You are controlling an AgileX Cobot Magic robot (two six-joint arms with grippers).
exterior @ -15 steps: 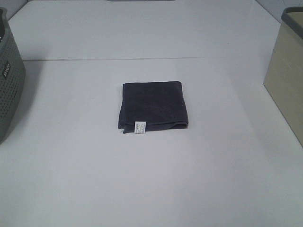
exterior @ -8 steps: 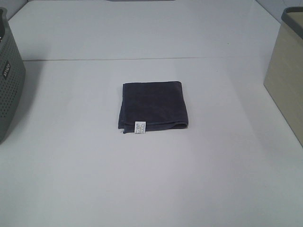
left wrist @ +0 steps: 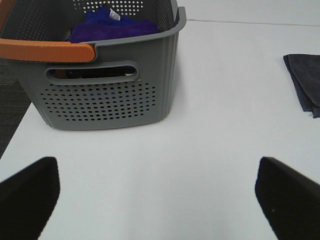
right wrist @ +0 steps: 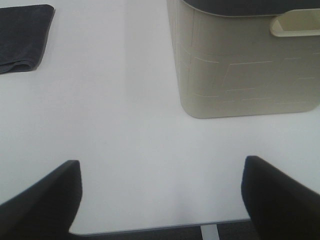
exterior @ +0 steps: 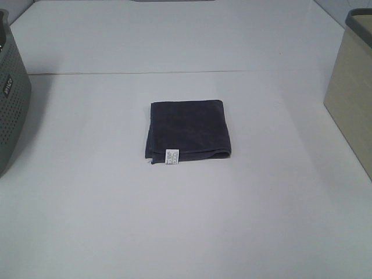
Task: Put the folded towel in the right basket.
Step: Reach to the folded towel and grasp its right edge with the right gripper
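A dark grey folded towel with a small white label lies flat at the middle of the white table. Its edge also shows in the left wrist view and the right wrist view. The right basket, beige with a dark rim, stands at the table's right edge; the right wrist view shows its wall close ahead. My left gripper is open and empty, facing the left basket. My right gripper is open and empty near the beige basket. Neither arm appears in the exterior high view.
A grey perforated basket with an orange handle stands at the table's left edge and holds folded blue and purple cloth. A seam runs across the table behind the towel.
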